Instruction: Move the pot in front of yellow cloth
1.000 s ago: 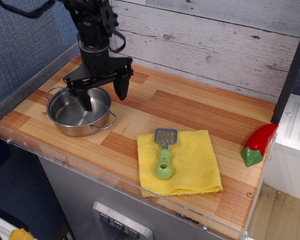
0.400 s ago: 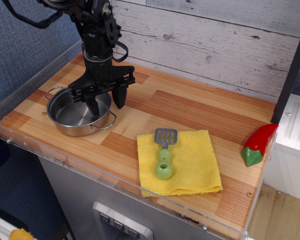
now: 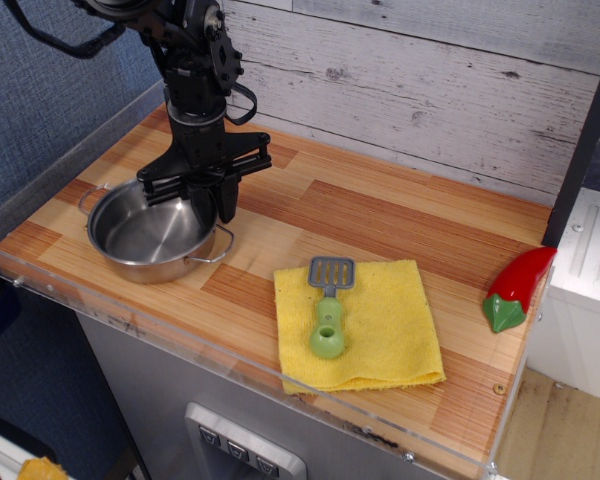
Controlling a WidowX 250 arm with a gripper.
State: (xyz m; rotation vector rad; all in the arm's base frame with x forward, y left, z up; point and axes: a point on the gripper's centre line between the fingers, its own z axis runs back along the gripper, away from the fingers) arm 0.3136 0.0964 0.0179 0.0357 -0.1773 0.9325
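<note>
The shiny steel pot [image 3: 140, 238] sits at the left of the wooden counter, well left of the yellow cloth [image 3: 385, 330]. My black gripper [image 3: 211, 207] comes down from above onto the pot's right rim. One finger is inside the pot and the other is just outside, closed tight on the rim. The pot looks slightly tilted, with its right side raised. The yellow cloth lies flat near the front edge, right of the middle.
A green plastic spatula [image 3: 328, 305] lies on the cloth's left half. A red toy pepper [image 3: 517, 285] lies at the counter's right edge. A clear plastic rim [image 3: 130, 325] runs along the front and right edges, and a plank wall stands behind.
The fingers have closed from wide open onto the pot's right rim. The pot has shifted a little to the left and tipped slightly.
</note>
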